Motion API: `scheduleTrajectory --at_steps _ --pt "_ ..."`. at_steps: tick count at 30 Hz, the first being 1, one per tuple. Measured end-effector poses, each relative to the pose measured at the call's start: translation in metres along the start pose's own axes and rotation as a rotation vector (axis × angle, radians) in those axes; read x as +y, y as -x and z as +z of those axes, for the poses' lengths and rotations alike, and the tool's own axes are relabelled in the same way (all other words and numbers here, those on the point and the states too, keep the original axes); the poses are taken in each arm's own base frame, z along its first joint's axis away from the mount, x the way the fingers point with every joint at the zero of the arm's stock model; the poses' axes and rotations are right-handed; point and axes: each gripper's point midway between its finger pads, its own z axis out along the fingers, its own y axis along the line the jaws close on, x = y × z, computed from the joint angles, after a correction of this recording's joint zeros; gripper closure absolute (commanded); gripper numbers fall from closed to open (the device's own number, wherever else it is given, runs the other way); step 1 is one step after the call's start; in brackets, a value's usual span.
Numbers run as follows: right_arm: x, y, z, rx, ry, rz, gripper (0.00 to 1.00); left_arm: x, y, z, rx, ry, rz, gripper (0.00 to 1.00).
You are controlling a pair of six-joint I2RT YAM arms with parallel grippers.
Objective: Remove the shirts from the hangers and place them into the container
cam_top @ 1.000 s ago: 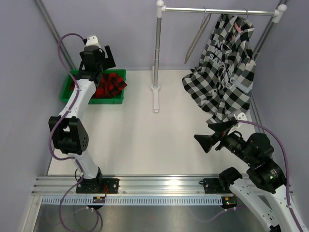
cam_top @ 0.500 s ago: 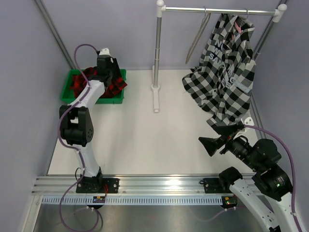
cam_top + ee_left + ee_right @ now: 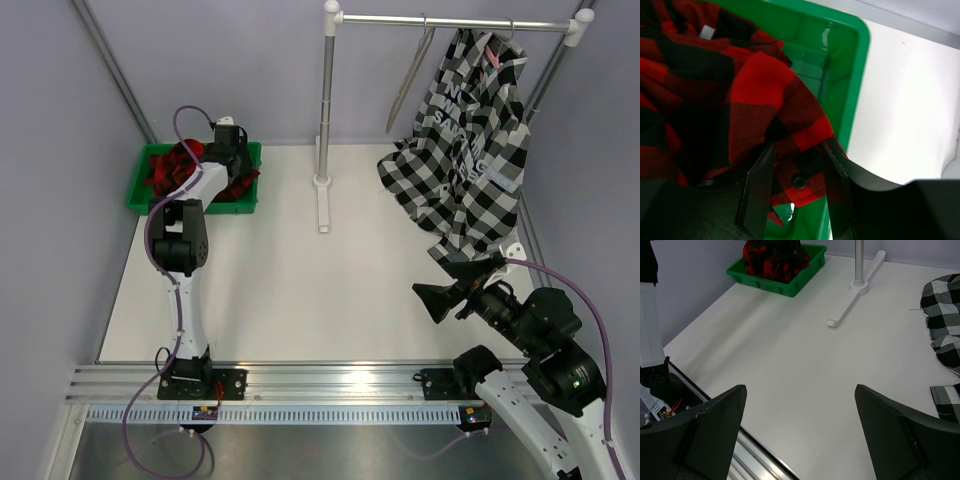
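Half-closes left claw around hem of red-and-black shirt inside green tray, clamp uncertain; keeps right claw apart; leaves black-and-white shirt hanging.

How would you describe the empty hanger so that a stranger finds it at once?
Find the silver rack rail high at the back. Left of the black-and-white shirt hanging there is the empty hanger. It alone is bare thin grey wire, carrying no cloth.

White arm links, black joints and looping purple cables.
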Motion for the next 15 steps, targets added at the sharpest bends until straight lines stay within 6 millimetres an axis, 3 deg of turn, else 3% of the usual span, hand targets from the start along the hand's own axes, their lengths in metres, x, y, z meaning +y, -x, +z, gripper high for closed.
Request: scheduleTrajectory --at_steps 9,15 --pt "-0.002 -0.003 0.003 0.019 -0.006 0.001 0.0 0.017 -0.019 0.014 0.07 0.045 -0.042 0.49" --pt "-0.003 -0.003 0.003 0.02 -0.011 -0.001 0.01 0.018 -0.028 0.016 0.103 0.059 -0.049 0.39"
